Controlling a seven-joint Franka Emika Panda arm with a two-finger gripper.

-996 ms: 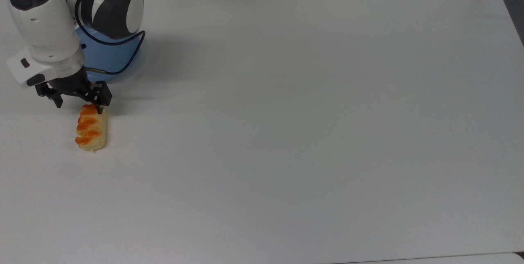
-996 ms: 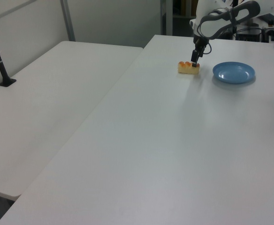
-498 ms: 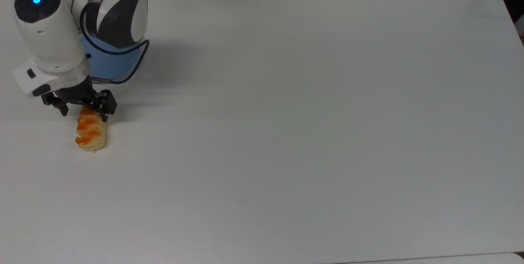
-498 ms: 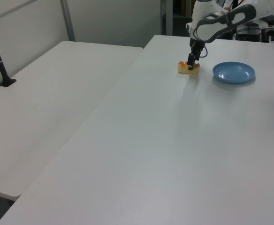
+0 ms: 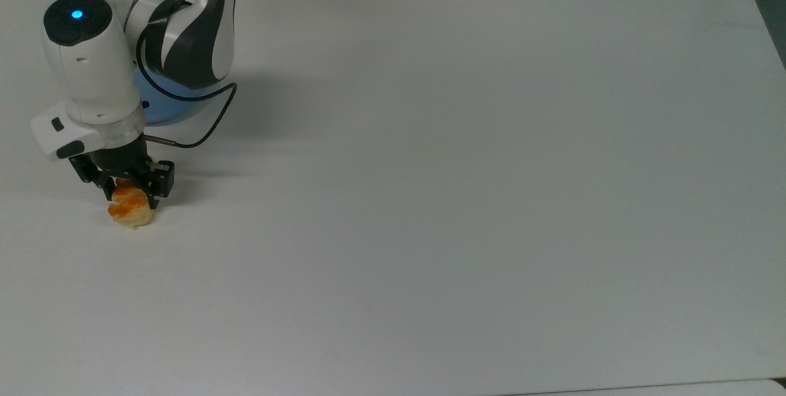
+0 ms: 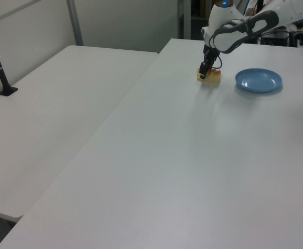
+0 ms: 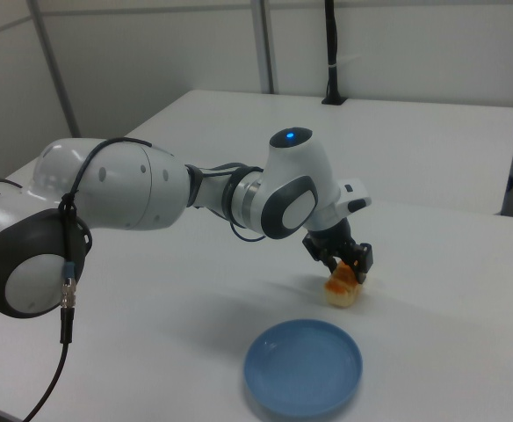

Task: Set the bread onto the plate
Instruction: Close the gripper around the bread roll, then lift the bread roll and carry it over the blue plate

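Gripper [image 5: 126, 190] moved down along small oblong pale-yellow bread with orange glazed stripes [image 5: 130, 212], fingers now straddling it, not visibly clamped. Bread on white table [image 5: 430, 199] near edge; round light-blue plate [image 7: 303, 367] just beside.

Glossy plate [image 7: 303, 367], matt table [image 5: 466, 169], glazed bread [image 5: 130, 208]

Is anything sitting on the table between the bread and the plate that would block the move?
Nothing visible does. The bread lies under the gripper, and bare white table separates it from the blue plate, whose surface holds nothing.
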